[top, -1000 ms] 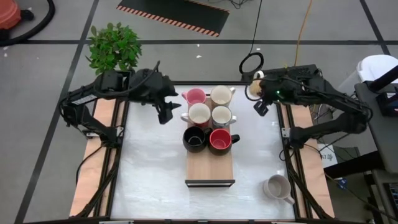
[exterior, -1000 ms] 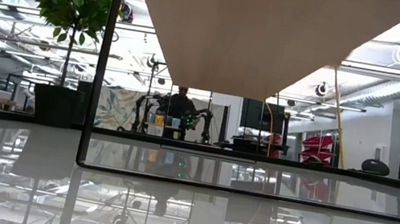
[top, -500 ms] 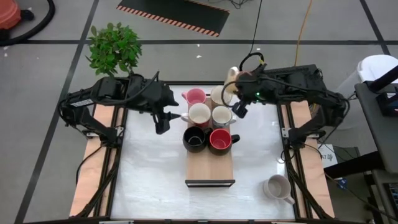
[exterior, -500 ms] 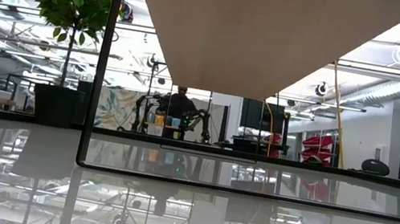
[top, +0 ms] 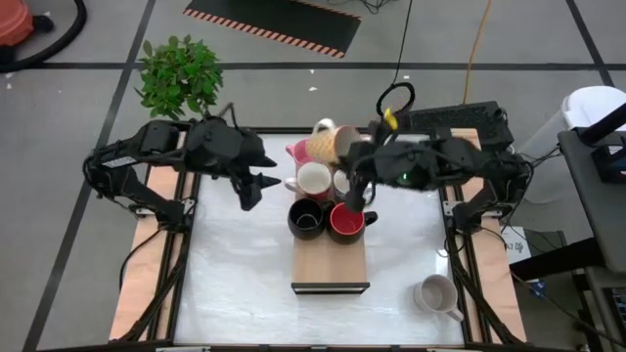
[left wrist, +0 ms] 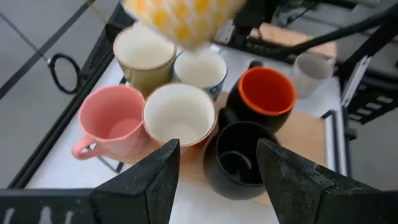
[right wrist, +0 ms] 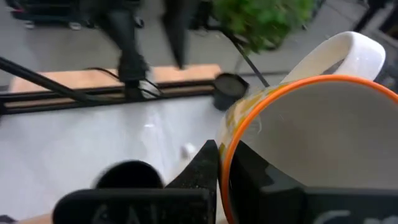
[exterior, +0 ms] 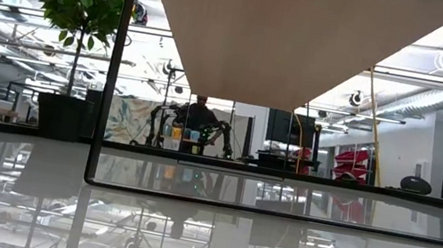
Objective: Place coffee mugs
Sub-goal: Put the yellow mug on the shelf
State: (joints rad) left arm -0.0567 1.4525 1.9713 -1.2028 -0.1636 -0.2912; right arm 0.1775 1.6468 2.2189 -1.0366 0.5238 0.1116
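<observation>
Right gripper [top: 344,156] clamped on the rim of a cream mug with orange rim and yellow pattern [top: 323,143], carried tipped on its side in the air above the far end of the wooden board [top: 331,264]; same mug fills the right wrist view [right wrist: 311,143], rim pinched between the dark fingers [right wrist: 205,165], handle up. Six mugs standing upright in two rows on the far half of the board: pink mug [top: 298,152] at the far left corner, partly covered by the carried mug; white mug [top: 313,180] just nearer, black mug [top: 305,217] nearer still; red mug [top: 346,221] touching the black one on its right; two more cream mugs behind, mostly hidden under the right arm in the high view but clear in the left wrist view: olive-sided cream mug [left wrist: 144,55] and white mug with blue marks [left wrist: 200,70]. Left gripper [top: 266,182] hanging just left of the white mug, fingers [left wrist: 149,180] parted wide, nothing between them. Grey mug [top: 436,294] lying alone near the table's [top: 235,284] near right corner, well apart from the board. Potted plant [top: 178,74] at the table's far left corner.
</observation>
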